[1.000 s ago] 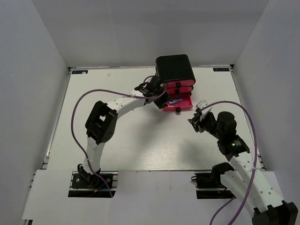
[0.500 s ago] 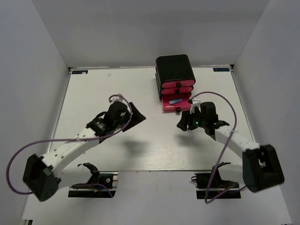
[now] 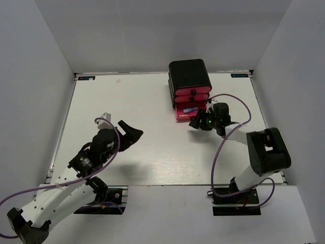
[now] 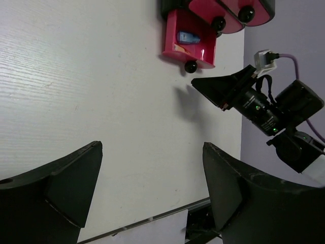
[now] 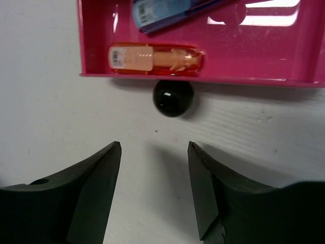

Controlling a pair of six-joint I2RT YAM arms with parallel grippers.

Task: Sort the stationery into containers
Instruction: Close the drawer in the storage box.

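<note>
The black cabinet (image 3: 189, 75) stands at the back with three pink drawers. The upper two (image 3: 192, 93) are shut and the bottom drawer (image 3: 179, 113) is pulled open. In the right wrist view that drawer's front wall (image 5: 264, 80) shows, with an orange cylinder (image 5: 156, 58) and a blue piece (image 5: 167, 10) inside. Its black knob (image 5: 173, 97) lies just ahead of my right gripper (image 5: 154, 147), which is open and empty. My left gripper (image 3: 133, 134) is open and empty over bare table at the near left. It sees the open drawer (image 4: 170, 35) and a light-blue piece (image 4: 188, 37) far off.
White walls enclose the table (image 3: 152, 101) on the left, back and right. The right arm's purple cable (image 3: 231, 96) loops beside the cabinet. The table's near edge (image 4: 152, 219) shows below my left fingers.
My left arm has pulled back from the cabinet to the near left. My right arm has come down lower at the front of the open bottom drawer.
</note>
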